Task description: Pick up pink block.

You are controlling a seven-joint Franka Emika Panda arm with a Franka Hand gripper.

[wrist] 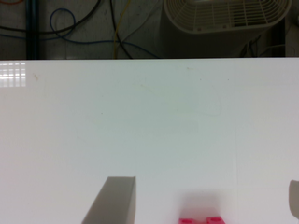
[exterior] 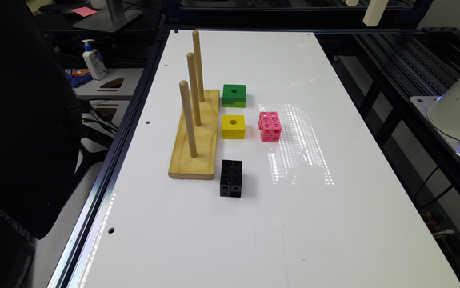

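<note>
The white surface (exterior: 253,224) carries everything, with the things grouped toward the exterior view's left. The largest of them is the wooden peg stand (exterior: 195,138), a pale plank with three upright dowels in a row, and it serves well as the landmark. Its long edge faces the blocks, which sit in a loose line just beside it, probably set out so each could be threaded onto a dowel.

The black cube (exterior: 231,178) stands near the closest corner of the stand, apart from it by a small gap. It has the same snap-together build as the target, so colour is what tells them apart. The green block (exterior: 234,95) sits beside the stand's far end and the yellow block (exterior: 233,126) beside its middle; both have a centre hole facing up.

The pink block (exterior: 270,126) rests flat on the surface, on the side of the yellow block away from the stand, near it but not touching. Clear surface lies around it on the other sides, so an approach from above looks unobstructed.

In the wrist view the claw (wrist: 210,205) is spread wide, holding nothing, with one finger (wrist: 114,200) to one side and the edge of the other at the frame border. The pink block's top edge (wrist: 202,220) lies between them, but the claw is still well off to one side of it, with descent and closing not yet done.
</note>
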